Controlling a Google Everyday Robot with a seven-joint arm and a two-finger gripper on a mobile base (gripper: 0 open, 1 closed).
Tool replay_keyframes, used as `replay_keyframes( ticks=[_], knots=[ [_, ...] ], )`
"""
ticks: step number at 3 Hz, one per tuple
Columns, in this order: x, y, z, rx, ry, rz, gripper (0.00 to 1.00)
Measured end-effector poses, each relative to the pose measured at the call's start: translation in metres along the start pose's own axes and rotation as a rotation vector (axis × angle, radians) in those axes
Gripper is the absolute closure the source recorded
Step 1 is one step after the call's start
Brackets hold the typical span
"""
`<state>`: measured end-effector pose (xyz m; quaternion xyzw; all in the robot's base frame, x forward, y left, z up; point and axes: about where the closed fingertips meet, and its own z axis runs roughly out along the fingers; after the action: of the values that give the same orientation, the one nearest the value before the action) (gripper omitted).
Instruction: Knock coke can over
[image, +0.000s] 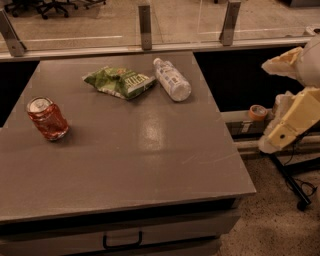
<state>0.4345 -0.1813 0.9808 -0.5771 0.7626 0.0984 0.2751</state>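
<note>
- Coke can (47, 118): red, silver top and pull tab facing up, standing on the desk (150, 165) near its left edge, apart from everything else.
- Chip bag (119, 82): green and crinkled, lying flat towards the far side of the desk.
- Bottle (171, 79): white plastic, on its side just right of the bag, cap pointing to the far edge.
- My arm (292, 120): cream-coloured, at the right border of the view, beyond the desk's right edge and well apart from the can.
- My jaws: off the desk with the arm, touching nothing; they are spread wide open.
- Tape roll (257, 112): orange, on the ledge between desk and arm.
</note>
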Motion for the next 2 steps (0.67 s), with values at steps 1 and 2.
replay_keyframes(
  ticks=[1,2],
  knots=[
    [-0.043,0.022,0.029,-0.067,-0.188,0.028,0.00],
    [-0.104,0.051,0.063,-0.156,-0.375,0.108,0.00]
  ],
)
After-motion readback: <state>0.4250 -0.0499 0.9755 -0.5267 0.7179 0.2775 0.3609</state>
